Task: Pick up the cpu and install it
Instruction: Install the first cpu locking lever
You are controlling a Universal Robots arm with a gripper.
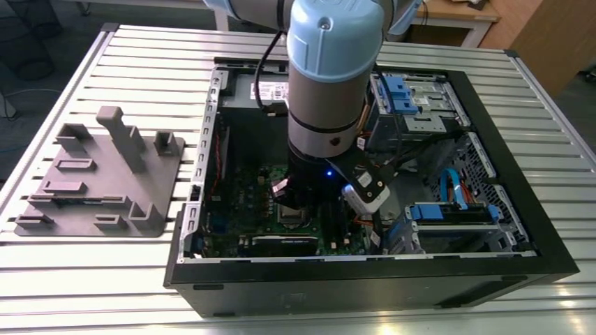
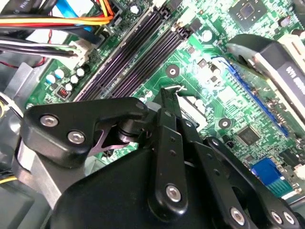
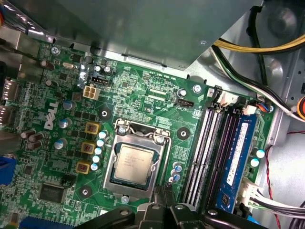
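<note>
Cpu point(image 3: 135, 166) sits in socket point(image 3: 164, 143); my gripper point(image 3: 166, 193) hovers beside it; finger spread: none. Risk: a nudge could hardly skew it, the metal frame holds it.

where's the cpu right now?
In the first wrist view, the cpu sits in its motherboard socket, beside the memory slots, close to the gripper.

Cpu point(image 3: 135, 165): brushed silvery metal top. Motherboard point(image 3: 143, 95): glossy green board. Gripper point(image 2: 164, 102): matt black metal links. Table point(image 1: 130, 63): ribbed pale metal. Fixture point(image 1: 102, 178): matt grey plastic.
</note>
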